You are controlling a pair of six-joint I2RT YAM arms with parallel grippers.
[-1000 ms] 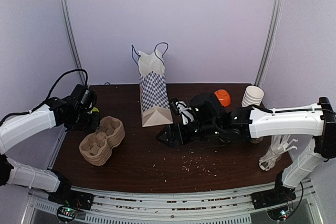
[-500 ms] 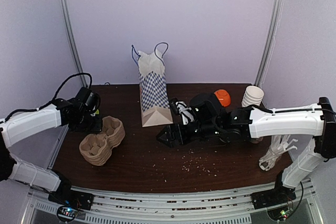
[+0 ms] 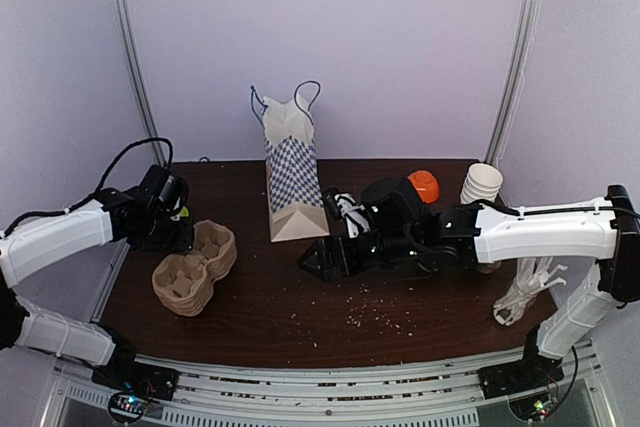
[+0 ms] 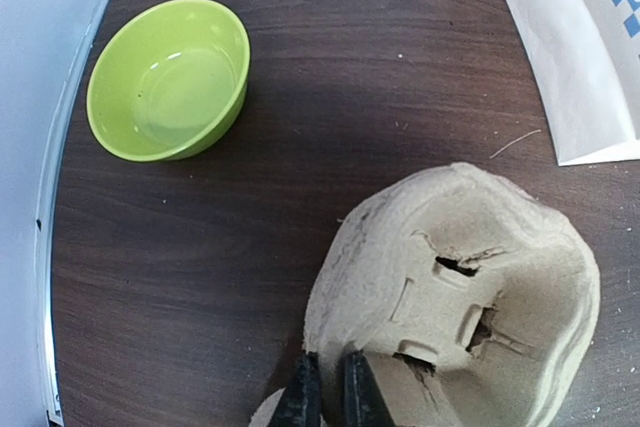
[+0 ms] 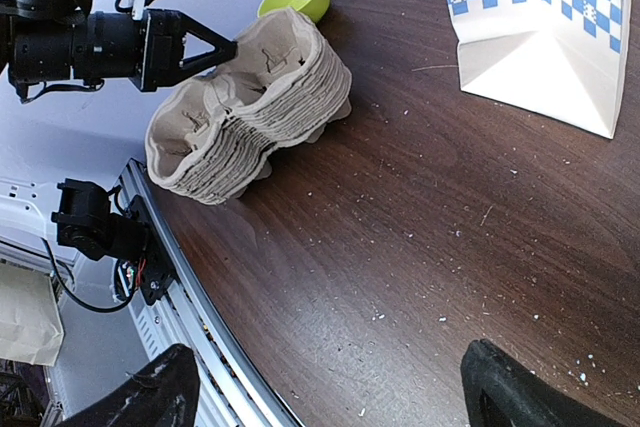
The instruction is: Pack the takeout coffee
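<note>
**Status: packing not started.**

1. **Task item.** The takeout coffee [image 3: 346,211] does not show clearly in the overhead view. Neither wrist view shows it. It is in no carrier that can be seen.

2. **Left gripper** [image 4: 327,379]. It appears at bottom centre of the left wrist view. The jaws are drawn together to a narrow slit at the rim of the carrier stack [image 4: 460,287]. Whether the pulp rim is actually pinched between them cannot be told. A green bowl [image 4: 168,79] sits in the upper left of that view, apart from the stack.

3. **Right gripper** [image 5: 335,397]. The jaws are spread wide with nothing between them. It is held well above bare table at the centre of the overhead view, below the bag.

4. **Remaining, as judged.**
   - Free one carrier from the stack.
   - Seat the coffee in it.
   - Place the load in the bag, whose mouth faces up in the upper centre of the overhead view.

None of these steps appears complete.
</note>
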